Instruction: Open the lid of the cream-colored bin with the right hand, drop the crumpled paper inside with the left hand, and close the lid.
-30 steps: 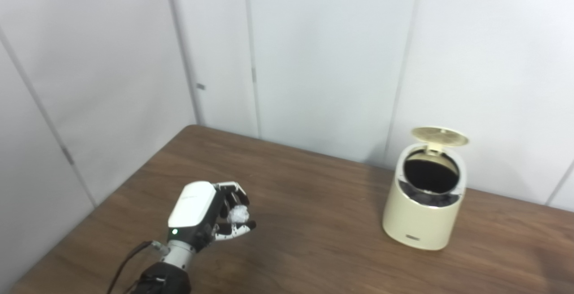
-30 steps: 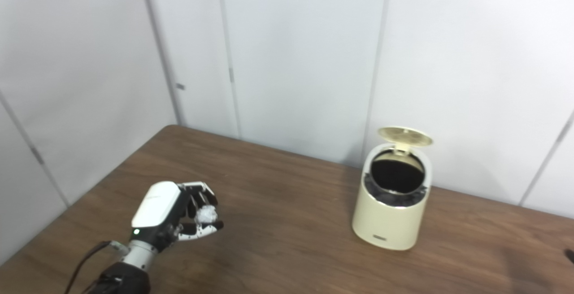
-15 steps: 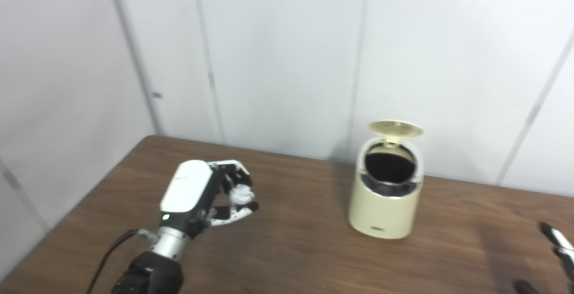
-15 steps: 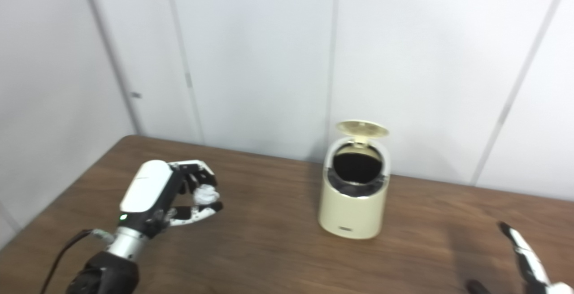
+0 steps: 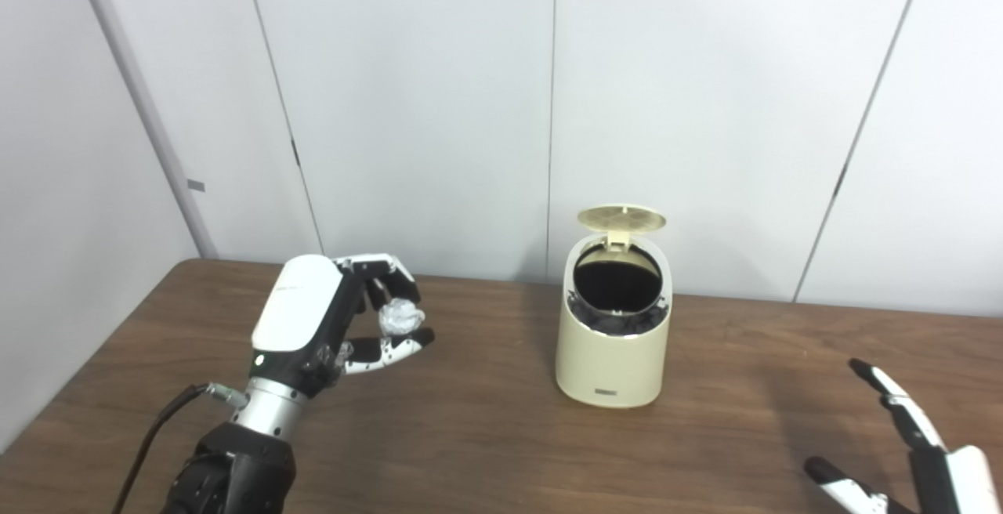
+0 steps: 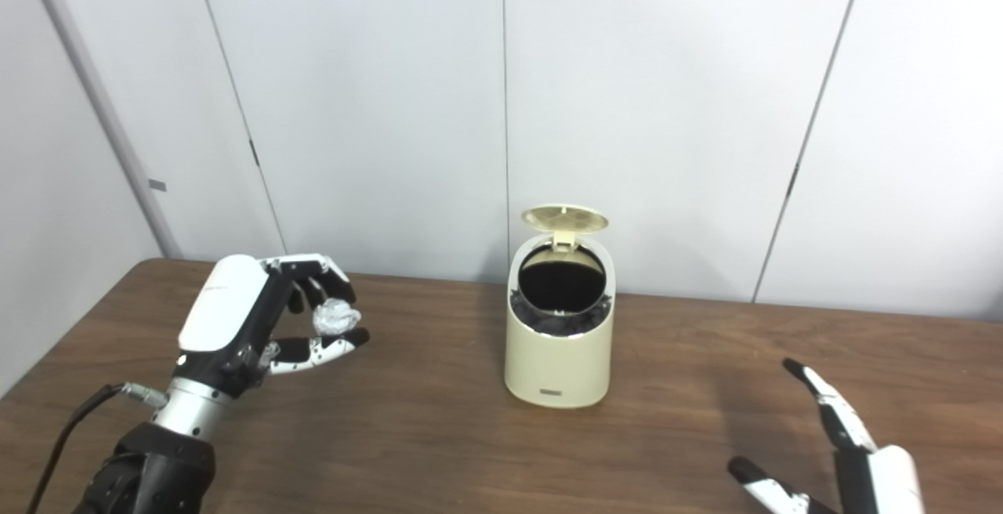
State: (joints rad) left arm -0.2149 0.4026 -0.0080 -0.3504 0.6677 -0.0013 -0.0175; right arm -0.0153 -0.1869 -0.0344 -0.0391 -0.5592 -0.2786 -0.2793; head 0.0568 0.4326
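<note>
The cream-colored bin [image 5: 613, 342] stands upright on the brown table, near its far edge. Its round lid [image 5: 621, 218] is flipped up and the dark inside shows. My left hand [image 5: 329, 318] is raised above the table to the left of the bin and is shut on the white crumpled paper [image 5: 400, 315], held between thumb and fingers. My right hand [image 6: 846, 451] is at the bottom right, low over the table, open and empty, well apart from the bin.
The wooden table [image 5: 486, 436] runs under both hands. White wall panels [image 5: 423, 91] stand close behind the table and the bin. A black cable [image 5: 149, 439] hangs at my left wrist.
The camera has swung to the right, so the bin sits nearer the picture's middle. My right hand has come into view. My left hand holds the paper a little higher.
</note>
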